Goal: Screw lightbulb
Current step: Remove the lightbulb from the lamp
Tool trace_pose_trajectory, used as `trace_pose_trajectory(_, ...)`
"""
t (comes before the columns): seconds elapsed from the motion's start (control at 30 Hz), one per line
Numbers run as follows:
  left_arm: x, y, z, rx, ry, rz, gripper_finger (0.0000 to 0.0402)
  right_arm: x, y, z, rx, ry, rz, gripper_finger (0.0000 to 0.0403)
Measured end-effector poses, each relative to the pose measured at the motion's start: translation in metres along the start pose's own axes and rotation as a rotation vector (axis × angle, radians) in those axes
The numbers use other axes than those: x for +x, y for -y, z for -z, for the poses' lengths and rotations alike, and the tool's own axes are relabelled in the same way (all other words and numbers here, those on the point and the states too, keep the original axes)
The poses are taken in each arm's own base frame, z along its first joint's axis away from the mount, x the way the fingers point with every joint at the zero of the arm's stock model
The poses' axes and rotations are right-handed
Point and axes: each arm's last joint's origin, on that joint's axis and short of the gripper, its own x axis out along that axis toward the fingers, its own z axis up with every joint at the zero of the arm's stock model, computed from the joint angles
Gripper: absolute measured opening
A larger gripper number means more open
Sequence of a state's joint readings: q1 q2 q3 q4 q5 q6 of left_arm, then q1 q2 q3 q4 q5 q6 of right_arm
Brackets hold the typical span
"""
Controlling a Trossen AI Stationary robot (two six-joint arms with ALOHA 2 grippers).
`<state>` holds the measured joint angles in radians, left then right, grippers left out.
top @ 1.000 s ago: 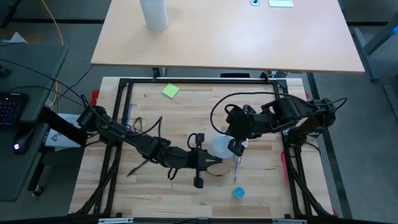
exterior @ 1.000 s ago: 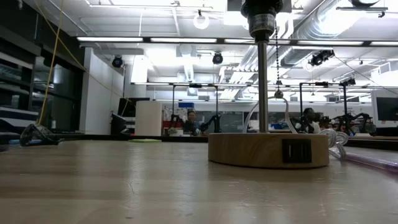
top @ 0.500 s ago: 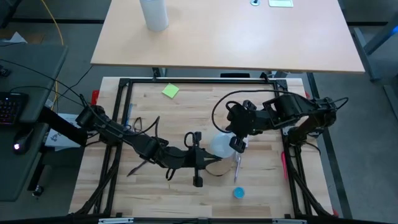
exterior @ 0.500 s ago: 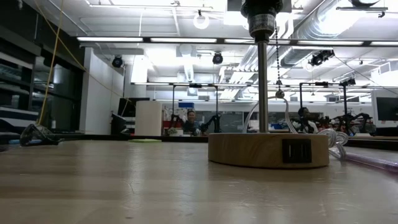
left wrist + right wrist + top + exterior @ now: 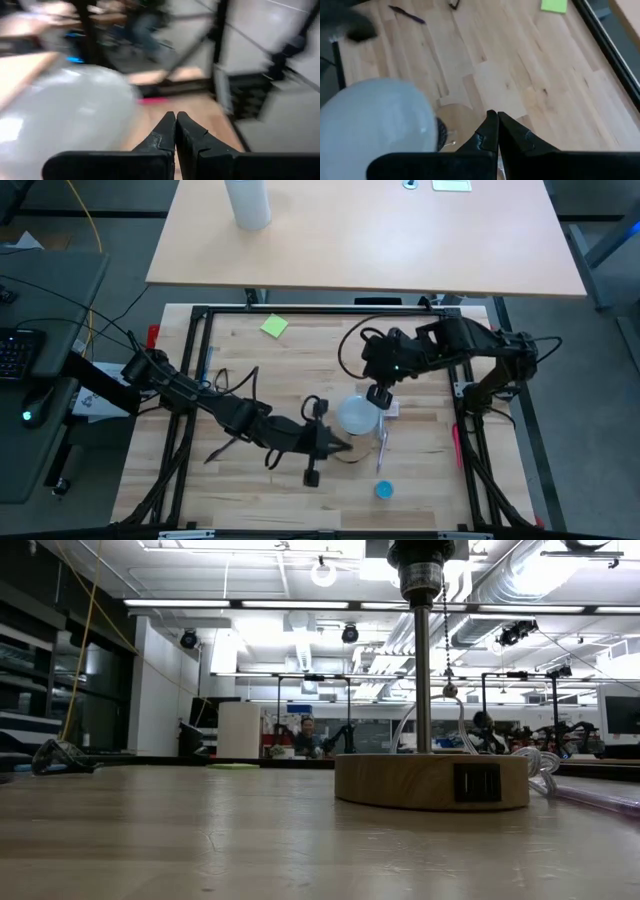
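Since the earlier frame we note the right gripper [image 5: 377, 394] has drawn back toward the far side, off the lightbulb [image 5: 357, 416], its jaws clenched on nothing. Left gripper [image 5: 333, 444], jaws likewise clenched and empty, sits just left of the bulb, which stands over the wooden base [image 5: 431, 781] mid-counter. We judge a nudge could tilt the bulb. Thread seating is hidden.
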<state>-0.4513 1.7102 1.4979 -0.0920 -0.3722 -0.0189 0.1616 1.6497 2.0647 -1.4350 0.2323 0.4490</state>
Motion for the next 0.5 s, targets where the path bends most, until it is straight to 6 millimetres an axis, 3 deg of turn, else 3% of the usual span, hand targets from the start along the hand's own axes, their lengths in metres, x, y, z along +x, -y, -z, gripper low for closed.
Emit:
trace_pose_trajectory(0.07,0.000,0.002,0.004,0.012,-0.041,0.066,0.0000,0.001,0.005,-0.002,0.021,-0.006,-0.001,0.0000)
trace_pose_trajectory(0.23,0.002,-0.007,0.005,0.009,-0.052,-0.029,0.0000,0.007,0.010,-0.005,0.031,-0.047,-0.055,0.0000)
trace_pose_trajectory(0.5,0.010,-0.028,0.007,-0.003,-0.067,-0.069,0.0000,0.023,-0.003,-0.001,0.033,-0.127,-0.123,0.0000)
